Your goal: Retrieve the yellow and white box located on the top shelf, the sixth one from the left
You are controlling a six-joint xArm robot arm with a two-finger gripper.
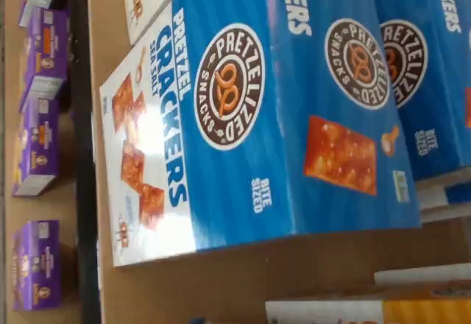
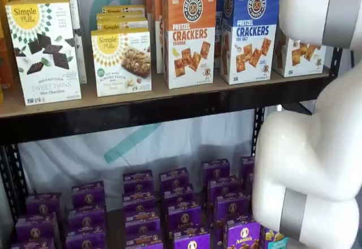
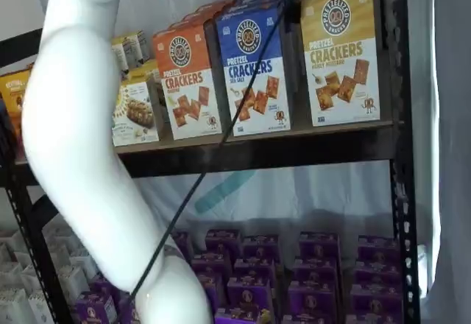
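The top shelf point(image 3: 294, 147) holds a row of cartons, and the yellow and white box point(image 3: 341, 59) with its round dark logo stands at the right end beside the blue-topped carton point(image 3: 254, 70); claw's partly in view, spread wide.

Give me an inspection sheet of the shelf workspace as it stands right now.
Surface: top shelf, tan board with black front rail, fully stocked.
Job's things: yellow and white box upright at the right end, beside the blue-topped cracker carton; untouched.
Clutter: orange-topped cracker carton, Simple Mills boxes, purple boxes on the level below.
Grippers: jaws partly seen between the tops of the blue and yellow cartons; the white arm shows too.
Cables: black cable hangs across the cartons.
Surroundings: black uprights, pale backdrop.
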